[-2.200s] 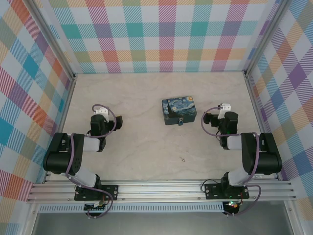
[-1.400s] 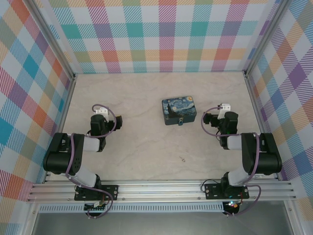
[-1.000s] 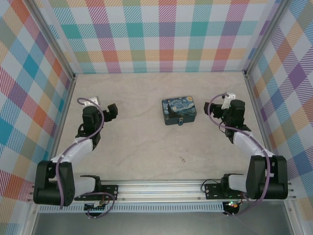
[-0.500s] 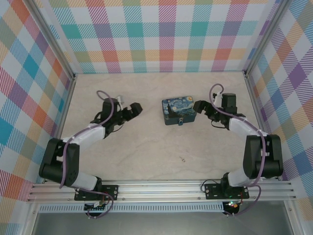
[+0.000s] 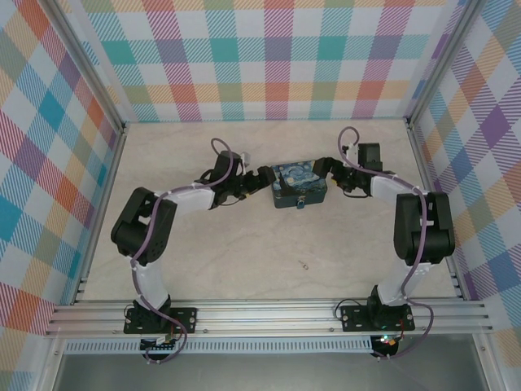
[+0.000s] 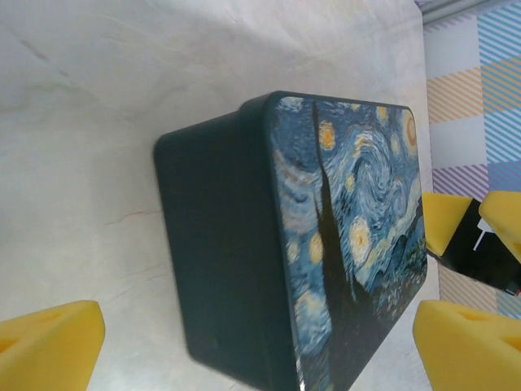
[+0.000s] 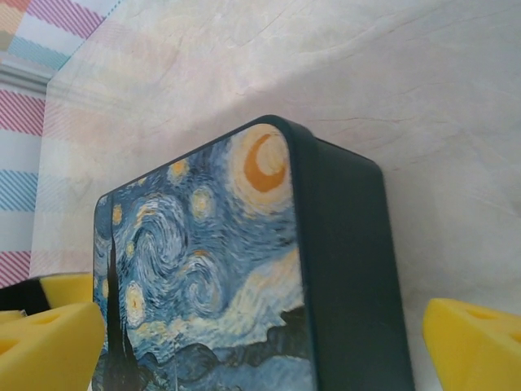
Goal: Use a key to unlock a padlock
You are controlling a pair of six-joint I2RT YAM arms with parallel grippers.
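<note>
The tiny blue padlock (image 5: 300, 204) hangs at the front edge of the starry-night tin (image 5: 298, 184). The key (image 5: 304, 264) is a dark speck on the table well in front of it. My left gripper (image 5: 262, 176) is open just off the tin's left side, and its yellow pads (image 6: 49, 346) stand wide apart with the tin (image 6: 244, 244) ahead of them. My right gripper (image 5: 327, 168) is open at the tin's right side; its pads (image 7: 476, 338) frame the tin (image 7: 244, 269). Neither gripper holds anything.
The pale marble-patterned table (image 5: 203, 261) is walled by checked panels and metal rails. Both arms stretch inward from the near corners. The right gripper's yellow pads (image 6: 449, 224) show beyond the tin in the left wrist view.
Both arms reached further inward from either side. The grippers now flank the tin on its left and right. Tin, padlock and key have not moved.
</note>
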